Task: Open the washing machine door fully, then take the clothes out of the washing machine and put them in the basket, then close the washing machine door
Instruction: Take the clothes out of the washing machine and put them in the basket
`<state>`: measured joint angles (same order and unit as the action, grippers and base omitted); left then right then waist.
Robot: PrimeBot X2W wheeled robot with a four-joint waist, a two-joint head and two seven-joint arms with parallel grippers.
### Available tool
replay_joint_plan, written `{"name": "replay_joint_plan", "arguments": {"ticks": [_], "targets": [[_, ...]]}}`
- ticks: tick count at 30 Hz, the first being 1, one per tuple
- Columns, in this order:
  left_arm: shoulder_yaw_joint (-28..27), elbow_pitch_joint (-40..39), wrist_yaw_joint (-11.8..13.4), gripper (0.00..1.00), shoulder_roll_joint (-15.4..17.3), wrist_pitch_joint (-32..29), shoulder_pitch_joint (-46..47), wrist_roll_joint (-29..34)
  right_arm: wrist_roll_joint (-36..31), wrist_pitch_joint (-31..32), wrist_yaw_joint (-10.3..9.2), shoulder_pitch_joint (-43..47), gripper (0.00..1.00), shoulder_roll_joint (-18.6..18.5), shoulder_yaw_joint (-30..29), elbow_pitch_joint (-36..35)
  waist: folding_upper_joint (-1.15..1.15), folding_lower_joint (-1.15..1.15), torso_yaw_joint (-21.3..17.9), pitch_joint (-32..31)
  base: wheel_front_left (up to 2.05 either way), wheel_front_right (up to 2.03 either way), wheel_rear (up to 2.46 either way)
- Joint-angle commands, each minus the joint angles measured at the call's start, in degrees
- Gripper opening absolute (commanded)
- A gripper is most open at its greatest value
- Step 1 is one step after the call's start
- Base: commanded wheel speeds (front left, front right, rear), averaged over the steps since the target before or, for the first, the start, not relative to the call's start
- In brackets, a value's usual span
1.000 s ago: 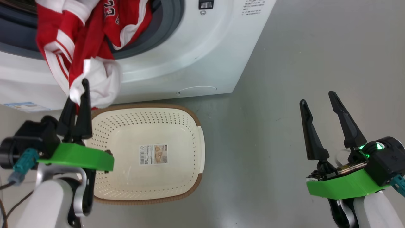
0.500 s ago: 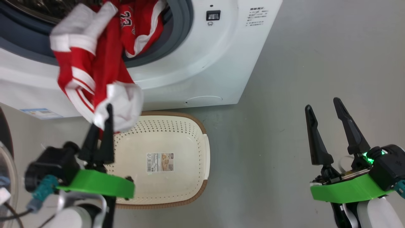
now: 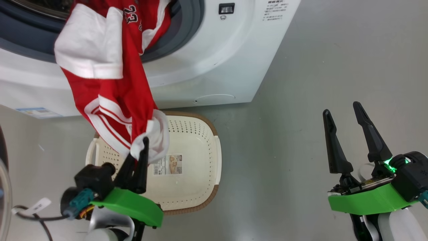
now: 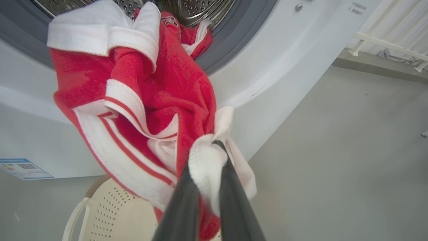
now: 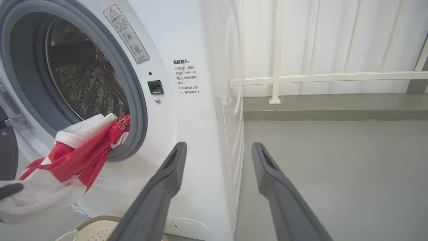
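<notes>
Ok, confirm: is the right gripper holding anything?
No, the right gripper is open and nothing sits between its jaws.

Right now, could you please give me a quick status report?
Left gripper shut on the clothes, over the basket. Right gripper open, idle. Clothes trail from the washing machine.

The clothes (image 4: 160, 100) are soft knit cloth with ribbed white trim. The washing machine (image 3: 214, 60) has a smooth, glossy white shell, a matt grey rubber gasket (image 5: 137, 110) and a shiny perforated steel drum (image 5: 83, 83). At six o'clock in the head view, the basket (image 3: 197, 144) is matt cream plastic. The floor (image 3: 301, 83) is smooth, with a faint sheen.
</notes>
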<state>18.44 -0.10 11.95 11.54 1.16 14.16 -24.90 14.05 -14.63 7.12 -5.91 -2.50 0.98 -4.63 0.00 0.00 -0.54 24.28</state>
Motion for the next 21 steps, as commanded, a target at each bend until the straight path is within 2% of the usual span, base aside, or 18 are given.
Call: {"name": "replay_joint_plan", "arguments": {"ticks": [1, 8, 14, 21], "targets": [[-1.6, 0.3, -0.6, 0.00, 0.4, 0.5, 1.3, -0.3, 0.1, -0.4, 0.36, -0.2, 1.00, -0.4, 1.4, -1.5, 0.00, 0.00, -0.3, 0.7, 0.00, 0.00, 0.00], [-0.2, 13.0, -3.1, 0.00, -1.4, 2.6, 4.5, -1.4, 0.2, -0.4, 0.36, -0.8, 1.00, -0.4, 1.9, -1.4, 0.00, 0.00, -0.8, 2.0, 0.00, 0.00, 0.00], [0.7, 23.3, -4.2, 0.00, -2.9, 4.9, 8.1, -1.1, 0.3, -0.4, 0.36, -1.3, 1.00, -0.4, 2.4, -1.4, 0.00, 0.00, -1.7, 3.5, 0.00, 0.00, 0.00], [1.4, 35.6, -7.7, 0.00, -4.7, 6.9, 12.0, -2.9, 0.4, -0.4, 0.36, -1.9, 1.00, -0.4, 2.8, -1.5, 0.00, 0.00, -2.6, 5.6, 0.00, 0.00, 0.00]]}}
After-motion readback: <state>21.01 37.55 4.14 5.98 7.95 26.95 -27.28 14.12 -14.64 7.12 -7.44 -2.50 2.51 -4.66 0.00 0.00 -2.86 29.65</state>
